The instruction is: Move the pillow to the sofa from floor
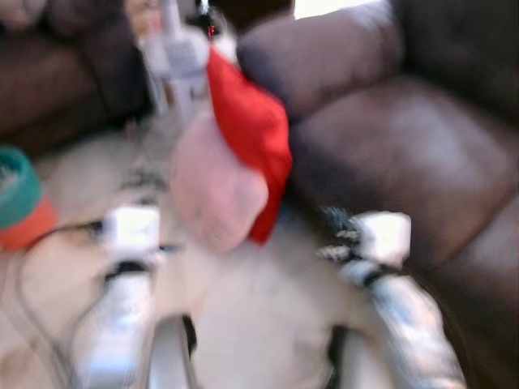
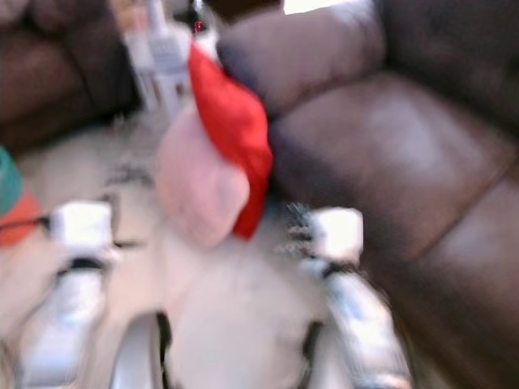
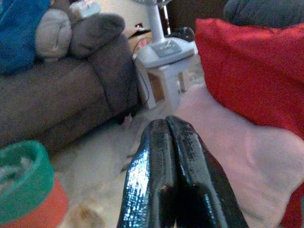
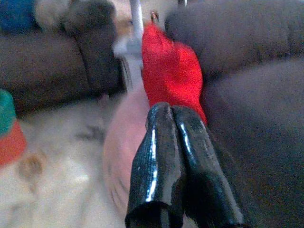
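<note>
Living room, pale smooth floor (image 1: 259, 324), brown sofa (image 1: 405, 146) along one side. Head views badly blurred, likely from motion.

Two pillows lean against the sofa front, bottoms on the floor: a pink pillow (image 1: 215, 190) in front, a red pillow (image 1: 251, 121) behind it and touching the sofa. Task names one; cannot tell which is meant.

Left gripper (image 3: 175, 180): fingers pressed together, holding nothing, aimed at the pink pillow's edge, just short of it. Right gripper (image 4: 178, 166): fingers likewise closed and empty, pointing at the seam where the pillows meet, near the sofa.

Handling, as a guess: both pillows light, soft, will sag and fold under a pinch. Fabric not slippery. Best hold is a corner or top edge, or a squeeze between both arms.

Hard to read: the pink pillow's lower edge, and a white fan base (image 3: 164, 50) beyond the pillows. Green-and-orange basket (image 3: 23, 185) cut off, well away from the sofa.
</note>
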{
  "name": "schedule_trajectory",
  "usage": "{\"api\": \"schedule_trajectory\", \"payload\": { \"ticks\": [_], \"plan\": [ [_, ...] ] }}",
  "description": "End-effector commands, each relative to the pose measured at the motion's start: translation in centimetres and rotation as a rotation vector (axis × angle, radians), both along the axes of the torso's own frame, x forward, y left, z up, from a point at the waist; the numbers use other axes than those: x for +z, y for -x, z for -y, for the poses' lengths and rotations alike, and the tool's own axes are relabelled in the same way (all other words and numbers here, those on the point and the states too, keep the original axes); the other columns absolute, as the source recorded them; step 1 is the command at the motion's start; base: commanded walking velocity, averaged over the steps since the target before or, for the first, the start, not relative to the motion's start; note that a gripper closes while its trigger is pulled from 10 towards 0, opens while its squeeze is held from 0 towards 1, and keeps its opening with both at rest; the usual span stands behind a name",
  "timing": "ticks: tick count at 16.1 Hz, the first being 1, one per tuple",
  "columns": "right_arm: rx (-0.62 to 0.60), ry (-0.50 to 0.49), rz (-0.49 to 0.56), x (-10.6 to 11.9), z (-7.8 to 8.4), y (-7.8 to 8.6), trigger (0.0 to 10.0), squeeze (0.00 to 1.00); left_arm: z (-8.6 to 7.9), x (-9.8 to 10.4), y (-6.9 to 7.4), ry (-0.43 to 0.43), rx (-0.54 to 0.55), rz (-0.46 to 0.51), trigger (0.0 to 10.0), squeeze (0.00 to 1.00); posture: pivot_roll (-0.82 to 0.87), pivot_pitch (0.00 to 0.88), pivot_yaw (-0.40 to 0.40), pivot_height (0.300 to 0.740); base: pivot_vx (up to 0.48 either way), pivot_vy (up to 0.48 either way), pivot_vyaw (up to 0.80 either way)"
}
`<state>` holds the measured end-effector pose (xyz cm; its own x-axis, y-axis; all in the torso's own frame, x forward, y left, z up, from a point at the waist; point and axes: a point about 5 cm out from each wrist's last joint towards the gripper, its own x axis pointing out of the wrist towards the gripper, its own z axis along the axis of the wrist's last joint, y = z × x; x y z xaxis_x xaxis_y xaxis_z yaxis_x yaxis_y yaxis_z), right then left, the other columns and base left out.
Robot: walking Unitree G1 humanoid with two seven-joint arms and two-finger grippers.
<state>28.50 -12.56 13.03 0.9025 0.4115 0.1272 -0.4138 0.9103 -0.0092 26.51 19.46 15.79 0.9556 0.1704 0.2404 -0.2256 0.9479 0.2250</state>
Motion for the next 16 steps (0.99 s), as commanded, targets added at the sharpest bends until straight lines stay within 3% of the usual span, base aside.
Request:
{"api": "schedule_trajectory", "payload": {
  "ticks": [1,16],
  "plan": [
    [-0.065,0.018,-0.044,-1.03,2.06,0.43,10.0,0.0,1.52,-0.03,-0.09,0.004,-0.05,0.009,10.0,0.0,0.05,0.129,-0.037,0.356,0.0,0.0,0.0],
    [-0.026,0.046,-0.027,-0.96,1.51,0.52,10.0,0.0,1.53,-0.5,-0.1,0.019,-0.066,-0.016,10.0,0.0,0.05,0.132,-0.037,0.356,0.0,0.0,0.0]
  ]
}}
